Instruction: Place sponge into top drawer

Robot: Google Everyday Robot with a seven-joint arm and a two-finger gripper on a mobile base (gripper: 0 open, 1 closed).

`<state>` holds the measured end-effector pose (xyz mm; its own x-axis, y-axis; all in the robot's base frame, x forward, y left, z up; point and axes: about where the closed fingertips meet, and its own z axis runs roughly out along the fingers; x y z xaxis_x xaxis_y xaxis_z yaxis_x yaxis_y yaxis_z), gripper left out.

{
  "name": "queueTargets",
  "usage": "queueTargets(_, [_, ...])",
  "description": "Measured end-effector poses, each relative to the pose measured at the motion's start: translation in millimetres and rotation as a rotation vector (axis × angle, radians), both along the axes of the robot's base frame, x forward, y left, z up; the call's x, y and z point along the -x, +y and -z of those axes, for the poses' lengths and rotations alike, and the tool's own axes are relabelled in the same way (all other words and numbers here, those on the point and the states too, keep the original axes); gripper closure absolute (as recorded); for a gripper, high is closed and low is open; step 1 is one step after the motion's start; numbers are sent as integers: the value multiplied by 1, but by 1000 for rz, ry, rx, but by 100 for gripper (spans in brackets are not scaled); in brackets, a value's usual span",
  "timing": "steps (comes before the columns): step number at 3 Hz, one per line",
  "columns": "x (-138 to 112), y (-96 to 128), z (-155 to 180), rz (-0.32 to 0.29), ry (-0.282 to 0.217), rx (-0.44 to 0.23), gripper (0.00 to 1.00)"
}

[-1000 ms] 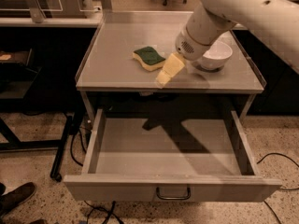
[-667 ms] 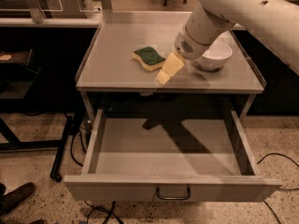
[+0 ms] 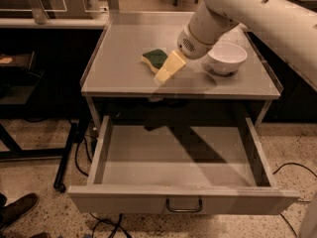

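Observation:
The sponge (image 3: pixel 154 59), pale yellow with a dark green top face, lies on the grey cabinet top (image 3: pixel 129 68), left of centre. My gripper (image 3: pixel 161 77), white like the arm, with a pale yellow block at its tip, reaches down from the upper right. It hangs just right of and in front of the sponge, close to it or touching its near edge. The top drawer (image 3: pixel 124 200) is pulled wide open below the cabinet top. Its floor is bare, and its dark loop handle (image 3: pixel 184 206) sits at the centre of the front panel.
A white bowl (image 3: pixel 226 57) stands on the cabinet top right of the gripper. Cables (image 3: pixel 290 167) trail on the speckled floor at both sides. A dark stand leg (image 3: pixel 67 157) is at the left, and a shoe (image 3: pixel 19 207) at the bottom left.
The gripper has shifted a little to the left, closer to the sponge. The sponge, bowl and drawer have not moved.

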<state>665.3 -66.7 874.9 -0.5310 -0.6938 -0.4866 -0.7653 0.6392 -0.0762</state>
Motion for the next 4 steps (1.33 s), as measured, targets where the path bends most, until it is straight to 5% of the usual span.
queueTargets(1, [-40,16,0,57,30,-40,0])
queueTargets(4, [-64,40,11,81,33,-27,0])
